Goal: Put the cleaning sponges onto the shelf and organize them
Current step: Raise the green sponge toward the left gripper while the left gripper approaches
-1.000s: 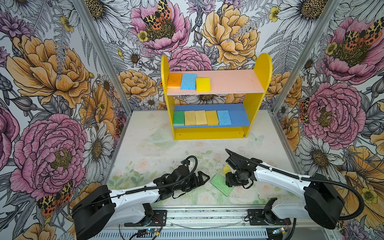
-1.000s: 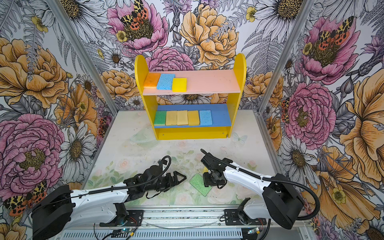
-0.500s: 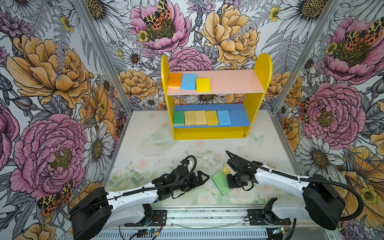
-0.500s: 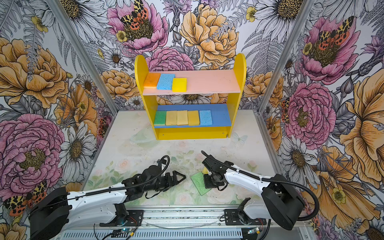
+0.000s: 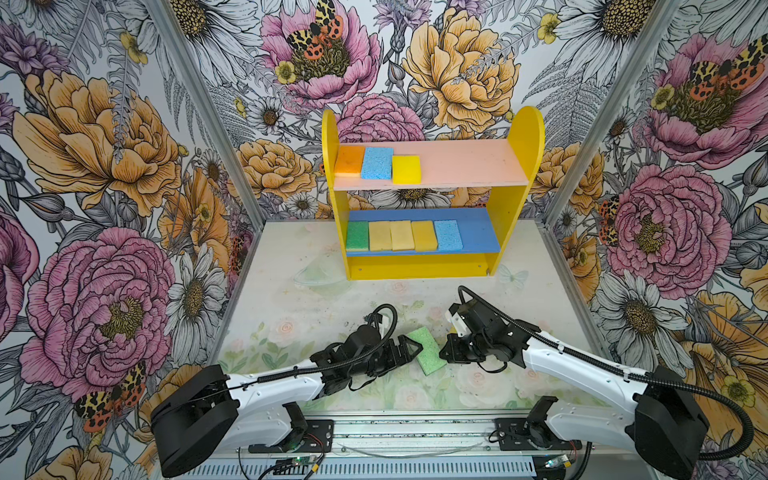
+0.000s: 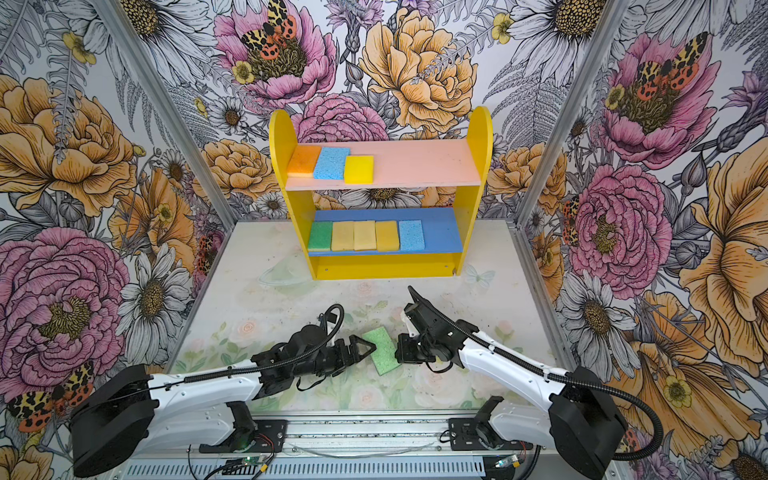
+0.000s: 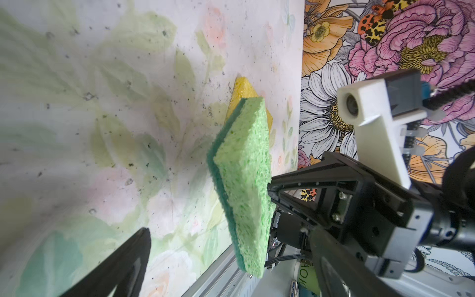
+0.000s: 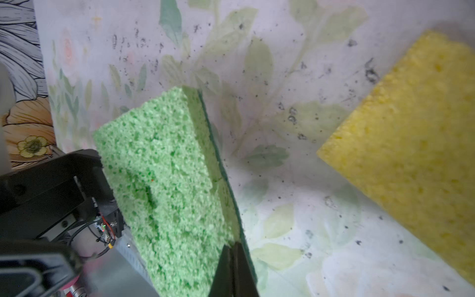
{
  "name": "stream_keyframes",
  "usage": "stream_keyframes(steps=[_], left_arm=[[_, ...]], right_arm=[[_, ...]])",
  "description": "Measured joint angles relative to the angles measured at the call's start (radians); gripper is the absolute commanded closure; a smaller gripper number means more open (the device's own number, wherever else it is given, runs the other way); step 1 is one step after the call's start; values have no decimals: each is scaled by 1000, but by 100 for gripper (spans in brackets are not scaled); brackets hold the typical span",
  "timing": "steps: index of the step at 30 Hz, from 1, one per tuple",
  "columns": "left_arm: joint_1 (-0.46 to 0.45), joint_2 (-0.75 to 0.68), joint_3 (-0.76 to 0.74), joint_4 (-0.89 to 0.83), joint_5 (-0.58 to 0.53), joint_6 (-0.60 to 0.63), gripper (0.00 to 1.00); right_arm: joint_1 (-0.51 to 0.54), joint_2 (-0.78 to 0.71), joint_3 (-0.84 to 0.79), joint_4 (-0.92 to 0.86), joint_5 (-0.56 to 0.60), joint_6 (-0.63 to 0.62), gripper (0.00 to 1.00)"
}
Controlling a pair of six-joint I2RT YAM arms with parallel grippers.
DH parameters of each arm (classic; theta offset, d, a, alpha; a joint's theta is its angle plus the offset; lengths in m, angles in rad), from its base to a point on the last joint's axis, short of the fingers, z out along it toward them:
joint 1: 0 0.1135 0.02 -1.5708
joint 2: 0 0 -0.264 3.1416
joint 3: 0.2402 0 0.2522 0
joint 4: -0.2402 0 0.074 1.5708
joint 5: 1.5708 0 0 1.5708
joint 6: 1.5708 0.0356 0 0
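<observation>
Since the green sponge (image 5: 428, 353) looks soft and featherlight (may sag), my right gripper (image 5: 444, 353) pinches its right edge; left gripper (image 5: 405, 351), jaws wide, could take the free left edge.

The yellow sponge (image 8: 411, 133) is being cut off by the right wrist view's edge, mostly covered by the green sponge (image 7: 244, 180) in the left wrist view, and largely hidden under the right arm (image 5: 573, 365) in both top views.
</observation>
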Motion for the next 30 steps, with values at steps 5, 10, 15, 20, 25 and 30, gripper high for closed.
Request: stream_keyframes(steps=[5,10,15,20,25,30], left_arm=[[20,-26,27,8,0,19,35],[35,-56,32,20,3,37,62],[53,-90,36,-29,3,56,87],[140,-146,64,-155,34,95,92],[284,-230,63,-141,153,100,96],[350,-256,56,-33,283,78,96]], right_arm=[[4,-6,29,31,-44,23,100],[7,-6,37,45,-64,37,97],[14,-6,42,54,-67,50,73],[17,-51,47,55,-47,38,50],[17,-80,59,90,-81,25,43],[18,-80,60,169,-164,34,41]])
